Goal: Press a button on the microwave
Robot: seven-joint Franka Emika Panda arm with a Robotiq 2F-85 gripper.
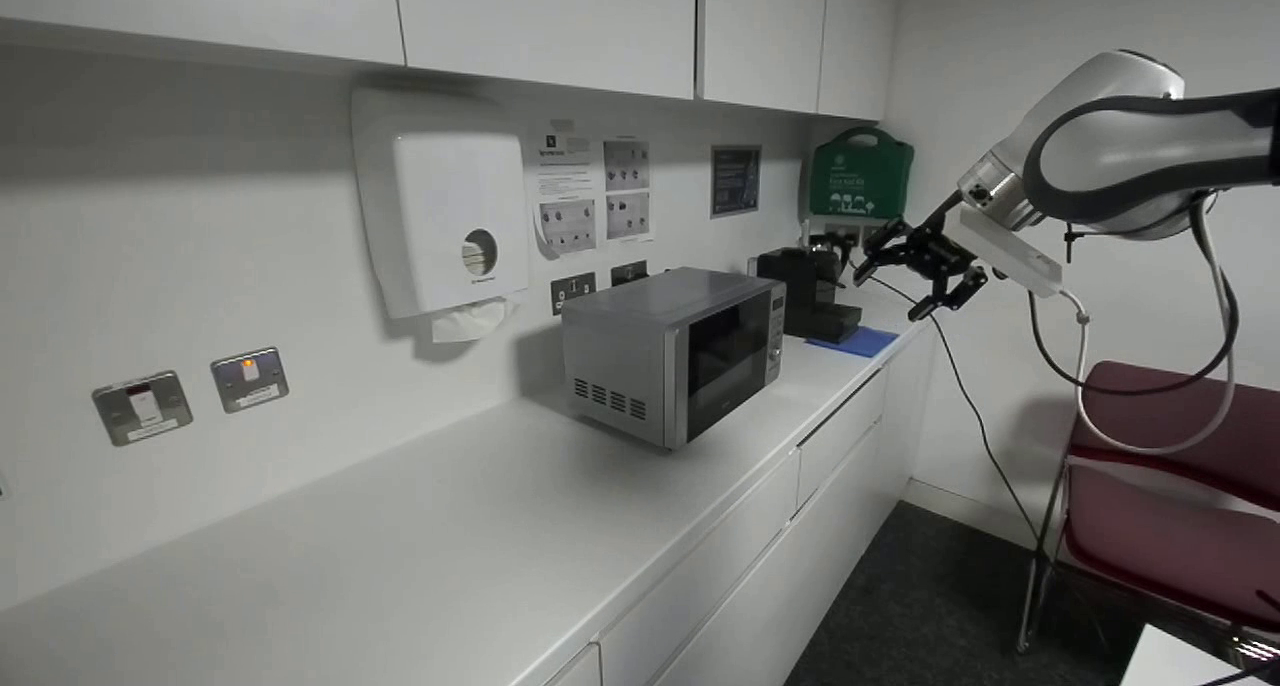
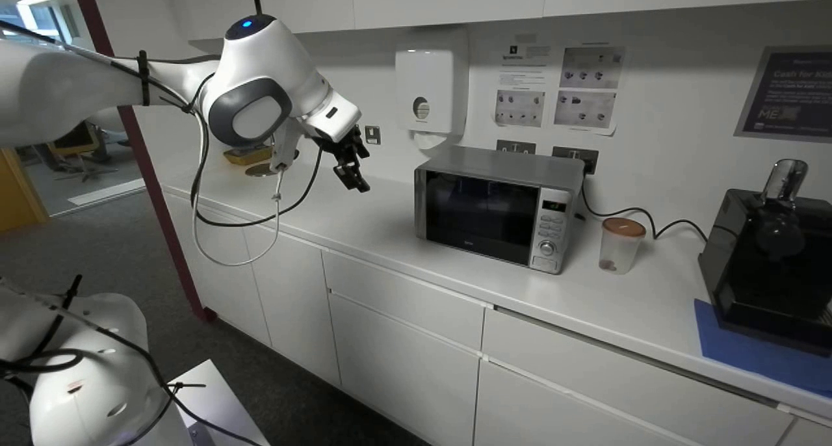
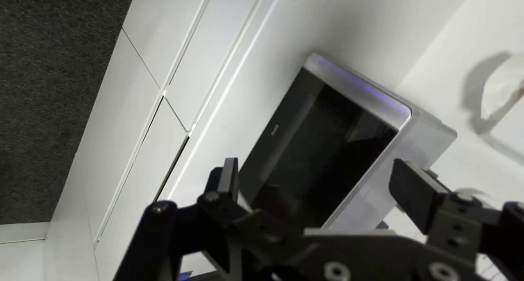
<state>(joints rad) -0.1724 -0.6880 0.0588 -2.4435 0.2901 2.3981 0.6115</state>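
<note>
The silver-grey microwave stands on the white counter in both exterior views [image 1: 625, 356] [image 2: 481, 212], door shut. Its control panel [image 2: 552, 228] has several small buttons, a small display and a round knob [image 2: 547, 248], right of the dark window. The panel also shows at a slant in an exterior view [image 1: 776, 328]. My gripper [image 1: 886, 296] is open and empty in the air, apart from the microwave; it also shows in an exterior view [image 2: 363, 171]. In the wrist view the microwave [image 3: 323, 150] lies beyond the spread fingers [image 3: 314, 170], and the gripper hides its control panel.
A clear cup with an orange lid [image 2: 621, 244] stands just right of the microwave. A black machine [image 2: 773, 257] sits farther along on a blue mat [image 2: 728, 329]. A white dispenser [image 1: 450, 206] hangs on the wall behind. Wall cupboards [image 1: 550, 26] overhang the counter [image 1: 400, 556].
</note>
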